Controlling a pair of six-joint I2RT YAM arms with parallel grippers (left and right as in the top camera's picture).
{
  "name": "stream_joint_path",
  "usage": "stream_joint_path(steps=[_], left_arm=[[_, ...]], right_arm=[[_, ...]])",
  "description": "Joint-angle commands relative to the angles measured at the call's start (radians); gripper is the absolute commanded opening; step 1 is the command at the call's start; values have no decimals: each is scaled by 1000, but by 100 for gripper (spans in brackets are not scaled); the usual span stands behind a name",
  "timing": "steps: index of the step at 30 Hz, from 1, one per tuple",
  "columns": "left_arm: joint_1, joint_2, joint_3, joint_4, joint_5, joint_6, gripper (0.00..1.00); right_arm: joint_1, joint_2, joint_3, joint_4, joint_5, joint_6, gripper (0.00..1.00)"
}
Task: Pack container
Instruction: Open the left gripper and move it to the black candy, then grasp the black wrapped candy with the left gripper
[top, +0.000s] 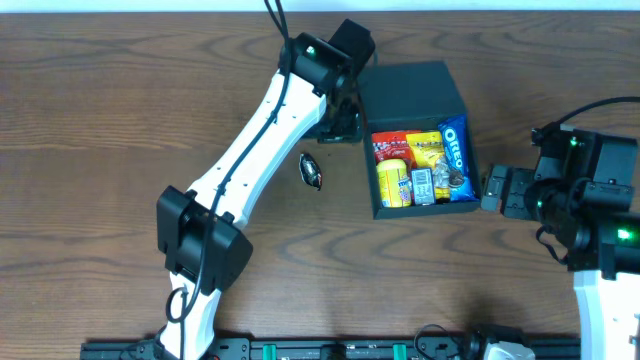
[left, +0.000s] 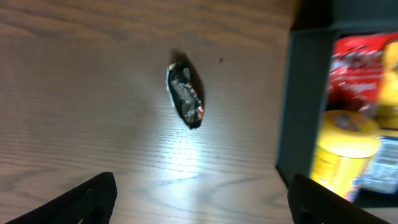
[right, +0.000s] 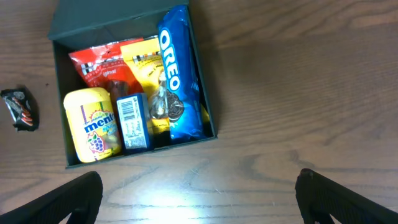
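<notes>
At table centre-left, one dark packet (top: 313, 171) lies unpacked, at 9 o'clock of the container (top: 412, 90). Left gripper (top: 340, 122), at its 10 o'clock corner: jaws spread, empty. The container is dark teal and matte, its lid open toward 12 o'clock, apparently near full of snacks. Right gripper (top: 497, 190), at 3 o'clock: jaws spread, empty. Outstanding: last packet, lid closure

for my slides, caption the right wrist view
Open container, Oreo pack along its right wall, one dark packet outside on the table.
</notes>
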Motion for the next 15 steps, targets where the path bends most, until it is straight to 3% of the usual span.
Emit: stream_joint_path(steps=[1,8,15], left_arm=[[0,-24,-79,16,-6,40,91],[1,-24,-278,142,23,32,92],[0,-24,-368,276,23,25,98]], right_arm=[[-7,-2,12,-1,-2,-2,99],[-7,-2,12,-1,-10,-2,99],[-7,-2,12,0,-17,-2,99]])
